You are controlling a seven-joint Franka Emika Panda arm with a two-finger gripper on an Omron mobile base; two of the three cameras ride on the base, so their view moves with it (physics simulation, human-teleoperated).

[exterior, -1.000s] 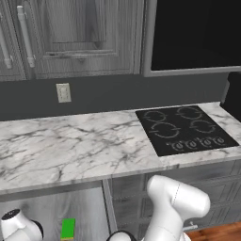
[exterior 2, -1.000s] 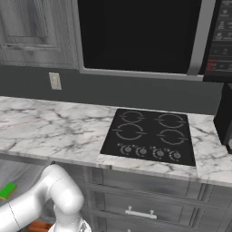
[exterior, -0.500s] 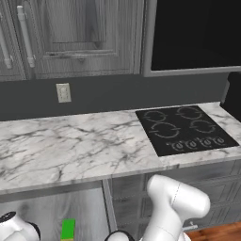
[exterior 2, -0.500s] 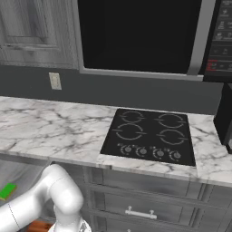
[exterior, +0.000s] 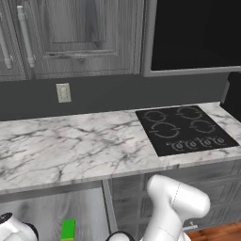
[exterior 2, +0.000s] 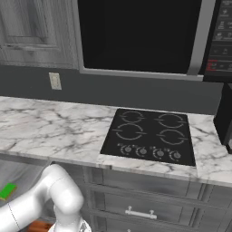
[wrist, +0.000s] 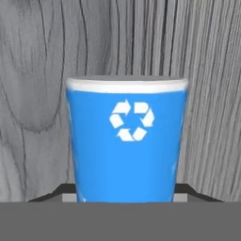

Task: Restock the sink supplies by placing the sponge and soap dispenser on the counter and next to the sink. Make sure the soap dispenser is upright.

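Observation:
Close in the hand view stands the soap dispenser (wrist: 126,146), a blue cylinder with a white top rim and a white recycling mark, in front of grey wood-grain panelling. My gripper (wrist: 125,196) is shut on its lower part, with a dark fingertip (wrist: 51,194) on each side. The sponge (exterior: 68,229), green over yellow, lies low inside the open drawer under the counter (exterior: 70,146). It also shows as a green patch, the sponge (exterior 2: 7,190), at the left edge of the right base view below the counter (exterior 2: 45,129). The sink is out of view.
A black glass cooktop (exterior: 186,129) with ring marks is set into the counter's right part, the same cooktop (exterior 2: 149,135) in the right base view. Closed upper cabinets (exterior: 70,37) and a dark wall unit (exterior 2: 140,34) hang above. A wall outlet (exterior: 63,92) is on the backsplash.
The white wrist part at the lower left of the left base view has sunk a little. The sponge, counter and cooktop stay where they were.

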